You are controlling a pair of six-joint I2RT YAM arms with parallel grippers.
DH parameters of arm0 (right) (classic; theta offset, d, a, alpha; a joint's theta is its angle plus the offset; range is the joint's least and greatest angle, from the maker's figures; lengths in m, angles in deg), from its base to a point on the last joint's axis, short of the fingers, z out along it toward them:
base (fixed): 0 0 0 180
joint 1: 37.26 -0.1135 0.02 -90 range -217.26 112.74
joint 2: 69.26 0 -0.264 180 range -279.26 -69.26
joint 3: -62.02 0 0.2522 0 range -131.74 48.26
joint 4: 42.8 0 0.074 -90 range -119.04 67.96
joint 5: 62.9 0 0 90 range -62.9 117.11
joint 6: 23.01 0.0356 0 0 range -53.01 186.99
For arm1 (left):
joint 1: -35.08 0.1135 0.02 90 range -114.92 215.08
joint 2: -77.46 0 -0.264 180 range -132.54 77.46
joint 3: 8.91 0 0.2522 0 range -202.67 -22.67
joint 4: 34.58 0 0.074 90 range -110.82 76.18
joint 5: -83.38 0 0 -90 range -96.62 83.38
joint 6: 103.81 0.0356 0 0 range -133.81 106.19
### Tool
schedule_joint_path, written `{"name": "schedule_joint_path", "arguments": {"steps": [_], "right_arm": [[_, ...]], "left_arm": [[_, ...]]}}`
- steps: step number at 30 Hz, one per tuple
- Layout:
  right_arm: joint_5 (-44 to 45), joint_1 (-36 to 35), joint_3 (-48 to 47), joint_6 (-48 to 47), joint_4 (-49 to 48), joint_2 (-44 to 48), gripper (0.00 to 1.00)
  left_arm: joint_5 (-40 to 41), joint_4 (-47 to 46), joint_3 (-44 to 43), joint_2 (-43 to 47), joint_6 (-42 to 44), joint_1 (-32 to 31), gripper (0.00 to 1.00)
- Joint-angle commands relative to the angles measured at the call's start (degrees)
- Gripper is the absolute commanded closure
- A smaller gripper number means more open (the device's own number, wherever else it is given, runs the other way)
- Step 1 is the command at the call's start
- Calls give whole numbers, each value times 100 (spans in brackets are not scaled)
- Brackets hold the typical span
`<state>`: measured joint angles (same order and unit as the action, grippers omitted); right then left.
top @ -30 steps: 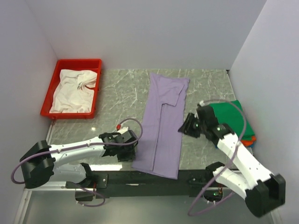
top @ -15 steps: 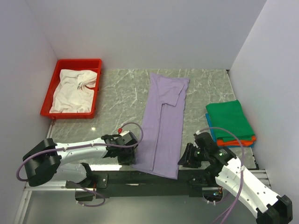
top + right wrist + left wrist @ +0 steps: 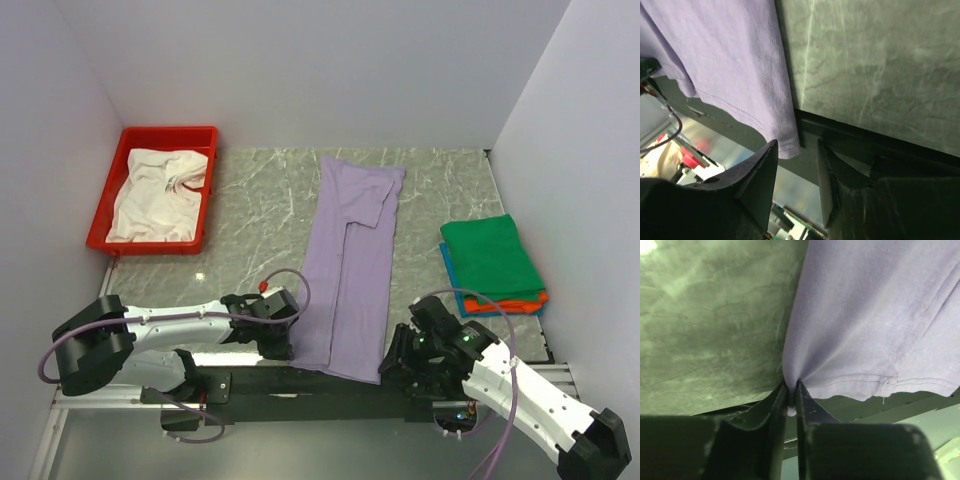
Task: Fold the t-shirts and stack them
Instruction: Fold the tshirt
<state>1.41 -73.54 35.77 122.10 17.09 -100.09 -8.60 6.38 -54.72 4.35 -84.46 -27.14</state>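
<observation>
Down at the near edge of the table (image 3: pixel 705 320), your left gripper (image 3: pixel 791 399) is pinching the lavender t-shirt (image 3: pixel 875 315) by its hem corner. Your right gripper (image 3: pixel 797 172) stands open just beside the other corner.

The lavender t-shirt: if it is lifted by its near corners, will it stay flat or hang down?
Probably floppy: the lavender t-shirt bunches into folds where the left gripper pinches its corner. Its near hem droops past the table edge, so it would likely sag when lifted.

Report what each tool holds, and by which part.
Left tool pinches the lavender t-shirt at its near left hem corner. Right tool holds nothing: jaws open at the near right corner.
</observation>
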Motion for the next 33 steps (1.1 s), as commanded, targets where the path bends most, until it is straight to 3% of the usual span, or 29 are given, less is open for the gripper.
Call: {"name": "schedule_joint_path", "arguments": {"steps": [1, 11, 20, 25, 30, 33], "right_arm": [[-208, -178, 71, 272, -148, 7, 56], [-348, -328, 361, 825, -438, 244, 57], [-332, -398, 318, 1063, -518, 323, 63], [-296, -390, 264, 1089, -613, 323, 72], [-349, -398, 318, 1309, -798, 490, 90], [-252, -398, 160, 1257, -799, 508, 93]], "left_arm": [[57, 163, 234, -196, -98, -142, 84], [101, 285, 261, 94, -168, -238, 99], [145, 417, 296, 437, -160, -265, 99], [180, 532, 208, 569, -151, -273, 99], [189, 584, 68, 578, -63, -265, 99], [180, 655, -46, 569, -1, -273, 99]]}}
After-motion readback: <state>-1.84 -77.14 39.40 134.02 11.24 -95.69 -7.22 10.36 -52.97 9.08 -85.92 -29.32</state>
